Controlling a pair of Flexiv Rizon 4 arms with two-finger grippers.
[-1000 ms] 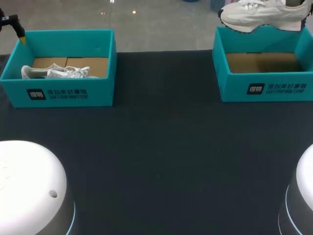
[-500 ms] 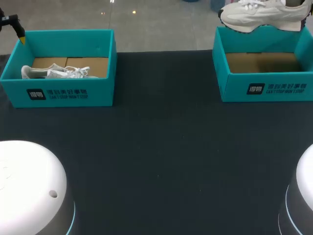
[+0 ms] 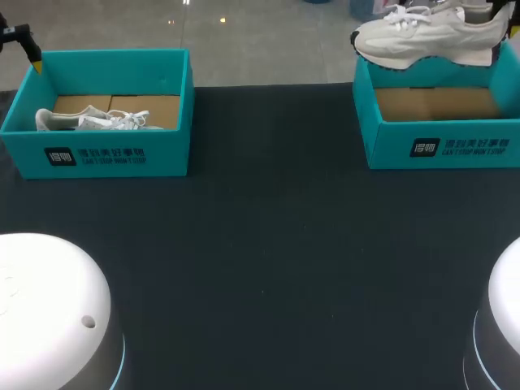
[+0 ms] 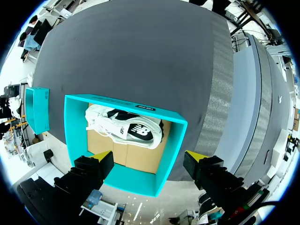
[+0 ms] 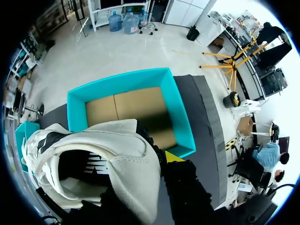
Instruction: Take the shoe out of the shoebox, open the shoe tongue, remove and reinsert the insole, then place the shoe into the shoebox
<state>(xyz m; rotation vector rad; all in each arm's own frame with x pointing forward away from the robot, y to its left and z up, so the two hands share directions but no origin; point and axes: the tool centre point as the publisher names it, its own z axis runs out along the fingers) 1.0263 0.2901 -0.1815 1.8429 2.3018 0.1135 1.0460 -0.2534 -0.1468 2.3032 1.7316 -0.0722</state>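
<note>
A pale grey sneaker (image 3: 426, 36) hangs above the right teal shoebox (image 3: 443, 146), toe pointing left. In the right wrist view my right gripper (image 5: 158, 161) is shut on the heel collar of that sneaker (image 5: 98, 150). One yellow fingertip (image 5: 173, 156) shows outside the heel; the other is hidden inside the shoe. Below it, that shoebox (image 5: 77, 105) shows only its brown cardboard floor. My left gripper (image 4: 149, 159) hovers open above the far wall of the left shoebox (image 4: 171, 150). A second white sneaker (image 4: 126, 129) lies on its side in that box.
The left shoebox (image 3: 97, 154) with its sneaker (image 3: 89, 120) stands at the table's far left. One yellow tip of the left gripper (image 3: 34, 55) shows over its back corner. Dark table mat (image 3: 268, 244) spreads between the boxes and toward the near edge.
My right gripper has carried the sneaker a little to the left over the right box, with the toe now dipping slightly. The left arm has not moved.
</note>
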